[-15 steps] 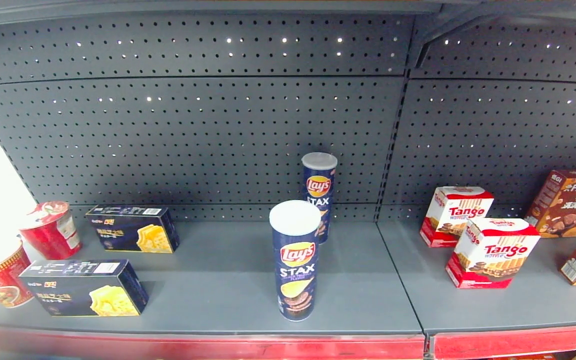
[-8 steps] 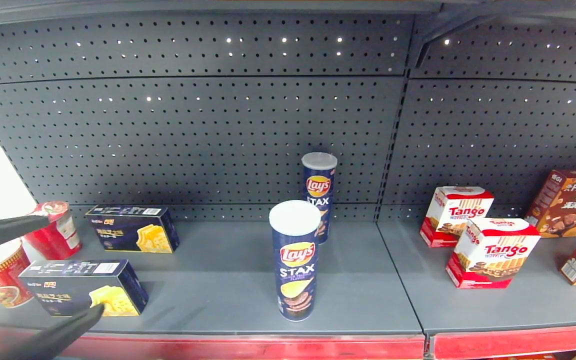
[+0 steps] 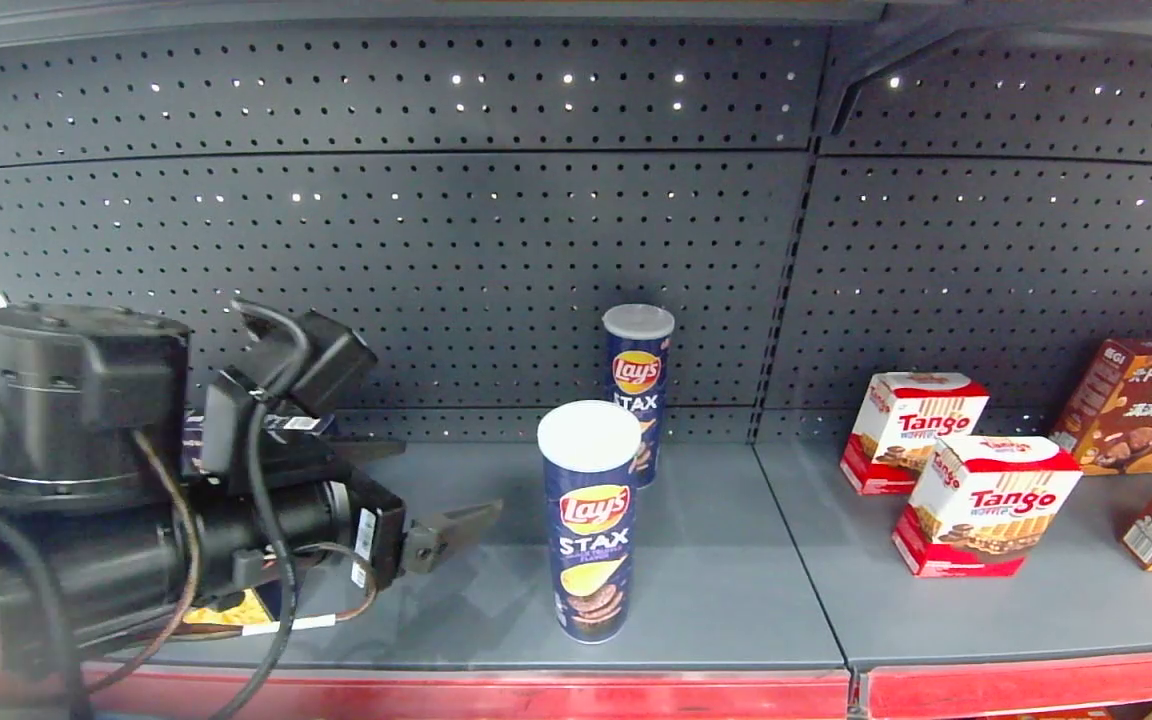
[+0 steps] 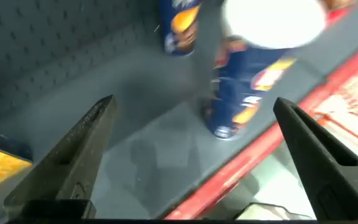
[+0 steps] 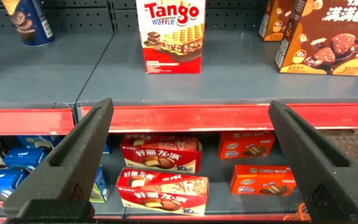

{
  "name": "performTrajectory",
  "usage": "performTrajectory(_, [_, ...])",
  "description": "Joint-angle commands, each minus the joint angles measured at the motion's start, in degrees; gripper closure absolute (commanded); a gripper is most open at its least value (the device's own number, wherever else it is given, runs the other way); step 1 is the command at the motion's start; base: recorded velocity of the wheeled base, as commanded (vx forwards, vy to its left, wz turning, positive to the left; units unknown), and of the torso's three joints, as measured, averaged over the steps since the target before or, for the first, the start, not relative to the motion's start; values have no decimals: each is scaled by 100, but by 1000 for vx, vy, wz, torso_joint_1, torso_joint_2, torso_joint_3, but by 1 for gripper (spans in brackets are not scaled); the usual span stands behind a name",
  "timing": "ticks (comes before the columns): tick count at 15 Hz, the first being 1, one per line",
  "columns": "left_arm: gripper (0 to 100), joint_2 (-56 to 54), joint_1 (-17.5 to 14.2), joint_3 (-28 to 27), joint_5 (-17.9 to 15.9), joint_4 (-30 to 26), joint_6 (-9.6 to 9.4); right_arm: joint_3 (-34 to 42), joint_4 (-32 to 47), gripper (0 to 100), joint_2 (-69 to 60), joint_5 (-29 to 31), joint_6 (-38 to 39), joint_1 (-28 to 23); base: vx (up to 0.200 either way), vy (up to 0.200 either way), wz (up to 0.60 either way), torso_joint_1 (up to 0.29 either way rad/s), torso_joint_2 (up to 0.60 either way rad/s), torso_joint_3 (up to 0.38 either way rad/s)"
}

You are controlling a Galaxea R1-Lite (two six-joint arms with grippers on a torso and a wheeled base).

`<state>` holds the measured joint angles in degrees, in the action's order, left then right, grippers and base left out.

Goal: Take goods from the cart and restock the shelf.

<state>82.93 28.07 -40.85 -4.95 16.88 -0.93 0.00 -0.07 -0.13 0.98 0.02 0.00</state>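
While nothing is held, left gripper [image 3: 448,478]: spread wide over the shelf [image 3: 716,590], beside the front chip can [image 3: 590,520].
Right gripper [image 5: 192,106]: spread wide, nothing gripped, pointed at the shelf's red edge.
Rear chip can [image 3: 638,390]: upright, behind the front one.
Wafer boxes [image 3: 986,505]: stood in the right bay.

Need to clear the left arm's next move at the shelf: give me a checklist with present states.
1. Opening of the left claw: ok, jaws spread wide.
2. Goods in the left claw to put down: not ok, it is empty.
3. Stance of the front chips can: ok, upright and apart from the left claw.
4. Bare shelf beside that can: ok.
5. State of the dark blue box under the left arm: cannot tell, the arm hides most of it.
6. State of the right claw: ok, open, empty, facing the shelf edge.
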Motion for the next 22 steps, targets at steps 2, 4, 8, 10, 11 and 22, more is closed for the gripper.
performTrajectory(2, [0, 601, -65, 376, 47, 87, -30, 0, -1, 0, 13, -1, -2, 0, 0, 0, 0, 0, 0, 0])
performTrajectory(4, [0, 847, -74, 534, 47, 518, 22, 0, -1, 0, 13, -1, -2, 0, 0, 0, 0, 0, 0, 0])
performTrajectory(8, [0, 1287, -74, 543, 47, 1150, 84, 0, -1, 0, 13, -1, -2, 0, 0, 0, 0, 0, 0, 0])
performTrajectory(10, [0, 1419, -74, 543, 47, 1159, 84, 0, -1, 0, 13, -1, -2, 0, 0, 0, 0, 0, 0, 0])
performTrajectory(11, [0, 1498, -74, 534, 47, 1256, 84, 0, -1, 0, 13, -1, -2, 0, 0, 0, 0, 0, 0, 0])
performTrajectory(22, [0, 1823, 58, 235, 20, 1739, 75, 0, -1, 0, 13, -1, -2, 0, 0, 0, 0, 0, 0, 0])
